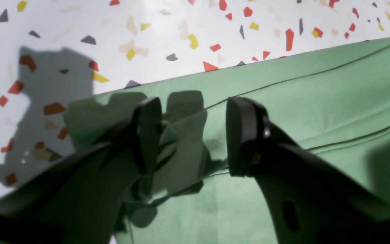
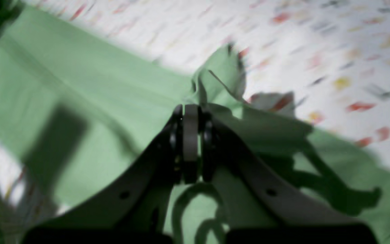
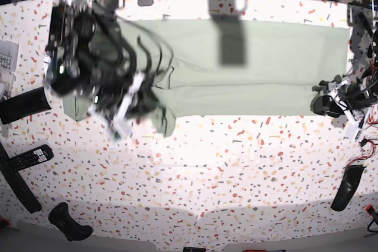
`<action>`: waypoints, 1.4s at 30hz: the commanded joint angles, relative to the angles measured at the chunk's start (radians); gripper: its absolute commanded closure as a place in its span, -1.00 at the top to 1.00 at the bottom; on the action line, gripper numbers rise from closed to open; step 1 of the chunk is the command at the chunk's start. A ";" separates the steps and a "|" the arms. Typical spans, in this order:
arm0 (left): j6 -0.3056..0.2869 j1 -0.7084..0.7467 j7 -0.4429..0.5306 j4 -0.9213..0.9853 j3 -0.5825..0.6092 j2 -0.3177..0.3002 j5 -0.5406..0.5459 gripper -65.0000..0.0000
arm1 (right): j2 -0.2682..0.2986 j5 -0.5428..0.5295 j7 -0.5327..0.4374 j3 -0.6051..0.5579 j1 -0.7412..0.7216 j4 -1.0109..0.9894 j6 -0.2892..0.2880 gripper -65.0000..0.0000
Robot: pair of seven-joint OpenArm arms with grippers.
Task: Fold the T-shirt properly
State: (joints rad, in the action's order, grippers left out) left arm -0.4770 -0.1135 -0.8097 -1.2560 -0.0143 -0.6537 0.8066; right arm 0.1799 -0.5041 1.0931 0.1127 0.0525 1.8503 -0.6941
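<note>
The right gripper (image 2: 191, 112) pinches the T-shirt (image 3: 248, 63), lifting its left end, likely to fold it. The left gripper (image 1: 195, 135) stands open at the right corner.

White terrazzo-speckled tabletop (image 3: 224, 163), brightly lit, with dark shadows.

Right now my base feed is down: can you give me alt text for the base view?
A pale green T-shirt lies folded into a long band across the speckled table. The right gripper pinches one end; the left gripper sits open at the other.
</note>
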 commanded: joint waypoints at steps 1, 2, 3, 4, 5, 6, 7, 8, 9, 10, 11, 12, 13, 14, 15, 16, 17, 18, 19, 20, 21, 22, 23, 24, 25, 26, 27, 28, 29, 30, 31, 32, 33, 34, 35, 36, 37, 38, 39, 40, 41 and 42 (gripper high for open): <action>-0.006 -0.021 0.018 -0.016 -0.011 -0.020 0.013 -0.13 | 0.007 -0.023 -0.014 0.004 0.018 0.053 -0.004 -1.00; -0.006 -0.022 0.018 -0.016 -0.011 -0.020 0.013 -0.13 | 0.011 -0.024 -0.013 0.004 0.056 0.086 -0.004 -1.00; -0.006 -0.023 0.018 -0.016 -0.011 -0.021 0.013 -0.13 | 0.014 -0.024 -0.012 0.004 0.094 0.115 -0.004 -1.00; -0.006 -0.023 0.018 -0.021 -0.011 -0.021 0.013 -0.13 | 0.021 -0.024 -0.010 0.004 0.134 0.142 -0.004 -1.00; -0.006 -0.022 0.018 -0.029 -0.011 -0.023 0.013 -0.13 | 0.029 -0.024 -0.010 0.004 0.174 0.163 -0.004 -1.00; -0.006 -0.022 0.018 -0.041 -0.011 -0.024 0.010 -0.13 | 0.039 -0.023 -0.010 0.004 0.215 0.182 -0.004 -1.00; -0.006 -0.023 0.018 -0.058 -0.011 -0.027 0.003 -0.13 | 0.050 -0.023 -0.008 0.004 0.255 0.197 -0.004 -1.00; -0.006 -0.023 0.018 -0.077 -0.011 -0.030 -0.010 -0.13 | 0.061 -0.023 -0.008 0.004 0.295 0.209 -0.004 -1.00; -0.006 -0.022 0.018 -0.102 -0.011 -0.032 -0.028 -0.13 | 0.074 -0.023 -0.008 0.004 0.333 0.219 -0.004 -1.00; -0.006 -0.022 0.018 -0.129 -0.011 -0.032 -0.049 -0.13 | 0.087 -0.023 -0.008 0.004 0.370 0.227 -0.004 -1.00; -0.006 -0.022 0.018 -0.156 -0.011 -0.032 -0.066 -0.13 | 0.102 -0.022 -0.008 0.004 0.406 0.234 -0.004 -1.00; -0.006 -0.022 0.018 -0.183 -0.011 -0.031 -0.078 -0.13 | 0.117 -0.019 -0.009 0.005 0.439 0.240 -0.004 -1.00; -0.006 -0.022 0.018 -0.210 -0.011 -0.031 -0.082 -0.13 | 0.133 -0.019 -0.009 0.005 0.471 0.246 -0.004 -1.00; -0.006 -0.022 0.017 -0.235 -0.011 -0.032 -0.084 -0.13 | 0.149 -0.019 -0.010 0.006 0.501 0.251 -0.004 -1.00; -0.006 -0.022 0.016 -0.259 -0.011 -0.032 -0.084 -0.13 | 0.165 -0.019 -0.012 0.006 0.530 0.256 -0.004 -1.00; -0.006 -0.022 0.013 -0.280 -0.011 -0.031 -0.084 -0.13 | 0.182 -0.020 -0.012 0.006 0.555 0.261 -0.004 -1.00; -0.006 -0.022 0.010 -0.299 -0.011 -0.031 -0.084 -0.13 | 0.196 -0.019 -0.013 0.006 0.578 0.265 -0.004 -1.00; -0.006 -0.022 0.006 -0.314 -0.011 -0.031 -0.084 -0.13 | 0.210 -0.018 -0.013 0.006 0.595 0.267 -0.004 -1.00; -0.006 -0.022 -0.003 -0.326 -0.011 -0.031 -0.084 -0.13 | 0.222 -0.014 -0.015 0.006 0.610 0.269 -0.004 -1.00; -0.006 -0.022 -0.015 -0.335 -0.011 -0.031 -0.084 -0.13 | 0.232 0.001 -0.018 0.006 0.620 0.269 -0.004 -1.00; -0.006 -0.022 -0.029 -0.341 -0.011 -0.031 -0.084 -0.13 | 0.237 0.024 -0.022 0.006 0.629 0.269 -0.004 -1.00; -0.006 -0.022 -0.043 -0.341 -0.011 -0.031 -0.084 -0.13 | 0.239 0.053 -0.023 0.007 0.633 0.269 -0.004 -1.00; -0.006 -0.022 -0.057 -0.341 -0.011 -0.031 -0.084 -0.13 | 0.238 0.084 -0.021 0.010 0.633 0.269 -0.004 -1.00; -0.006 -0.021 -0.071 -0.341 -0.011 -0.031 -0.084 -0.13 | 0.238 0.106 -0.022 0.014 0.635 0.269 -0.004 -1.00; -0.006 -0.019 -0.083 -0.341 -0.011 -0.031 -0.087 -0.13 | 0.238 0.114 -0.025 0.023 0.635 0.269 -0.004 -1.00; -0.006 -0.019 -0.089 -0.341 -0.011 -0.031 -0.108 -0.13 | 0.238 0.116 -0.034 0.034 0.635 0.269 -0.004 -1.00; -0.006 -0.019 -0.087 -0.341 -0.011 -0.031 -0.142 -0.13 | 0.238 0.114 -0.053 0.046 0.635 0.269 -0.004 -1.00; -0.005 -0.019 -0.084 -0.341 -0.011 -0.031 -0.186 -0.13 | 0.238 0.105 -0.069 0.058 0.635 0.269 -0.004 -1.00; -0.002 -0.019 -0.079 -0.341 -0.011 -0.031 -0.237 -0.13 | 0.238 0.098 -0.082 0.068 0.635 0.269 -0.004 -1.00; 0.013 -0.019 -0.081 -0.341 -0.011 -0.031 -0.282 -0.13 | 0.238 0.086 -0.093 0.074 0.635 0.269 -0.004 -1.00; 0.026 -0.019 -0.086 -0.340 -0.011 -0.031 -0.323 -0.13 | 0.238 0.070 -0.099 0.080 0.635 0.269 -0.004 -1.00; 0.032 -0.019 -0.094 -0.336 -0.011 -0.031 -0.362 -0.13 | 0.238 0.052 -0.100 0.082 0.634 0.269 -0.004 -1.00; 0.032 -0.020 -0.096 -0.325 -0.011 -0.031 -0.397 -0.13 | 0.238 0.038 -0.100 0.083 0.635 0.269 -0.004 -1.00; 0.031 -0.021 -0.093 -0.309 -0.011 -0.031 -0.427 -0.13 | 0.238 0.023 -0.099 0.083 0.635 0.269 -0.004 -1.00; 0.031 -0.022 -0.082 -0.285 -0.011 -0.031 -0.451 -0.13 | 0.238 0.011 -0.099 0.083 0.635 0.269 -0.004 -1.00; 0.032 -0.022 -0.063 -0.256 -0.011 -0.031 -0.467 -0.13 | 0.238 -0.002 -0.099 0.083 0.635 0.269 -0.004 -1.00; 0.031 -0.023 -0.043 -0.221 -0.011 -0.031 -0.468 -0.13 | 0.238 -0.007 -0.099 0.083 0.635 0.269 -0.004 -1.00; 0.031 -0.023 -0.022 -0.185 -0.011 -0.031 -0.457 -0.13 | 0.238 -0.009 -0.099 0.083 0.635 0.269 -0.004 -1.00; 0.031 -0.023 -0.005 -0.148 -0.011 -0.031 -0.432 -0.13 | 0.238 -0.010 -0.099 0.083 0.635 0.269 -0.004 -1.00; 0.031 -0.023 0.004 -0.112 -0.011 -0.031 -0.402 -0.13 | 0.238 -0.009 -0.099 0.083 0.635 0.269 -0.004 -1.00; 0.031 -0.023 0.016 -0.078 -0.011 -0.031 -0.381 -0.13 | 0.238 -0.009 -0.098 0.083 0.635 0.269 -0.004 -1.00; 0.031 -0.023 0.027 -0.049 -0.011 -0.031 -0.378 -0.13 | 0.238 -0.009 -0.098 0.083 0.635 0.269 -0.004 -1.00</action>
State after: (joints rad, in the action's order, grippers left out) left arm -0.4488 -0.1162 -0.8036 -1.2884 -0.0143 -0.6617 0.4248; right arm 0.4103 -0.4988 1.0107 0.1909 0.6842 2.0975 -0.6922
